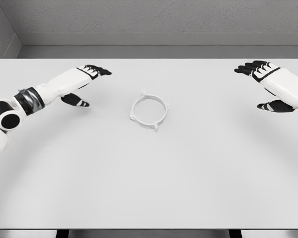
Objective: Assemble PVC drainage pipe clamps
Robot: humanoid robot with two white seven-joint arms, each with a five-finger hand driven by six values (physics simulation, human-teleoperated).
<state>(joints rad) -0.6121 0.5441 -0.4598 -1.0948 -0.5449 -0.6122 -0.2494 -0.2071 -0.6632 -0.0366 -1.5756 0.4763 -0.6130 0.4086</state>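
A white clamp ring (149, 111) lies flat near the middle of the white table (149, 188), a thin open hoop with small lugs jutting from its rim at several points around it. It looks like light, rigid plastic: it should not bend under a grip, but it sits low and smooth, so fingers pushing from one side would probably slide it across the table rather than lift it. The surest hold seems to be a pinch across the band, one finger inside the hoop and the thumb outside, or a pinch on a lug. Whether the ring is one piece or two joined halves is too small to tell.

To the left of the ring, well apart from it, the left hand (87, 82) hovers with fingers stretched out and thumb dropped below, grasping nothing. To the right of the ring, farther off, the right hand (265, 82) shows the same loose, spread pose, also empty.
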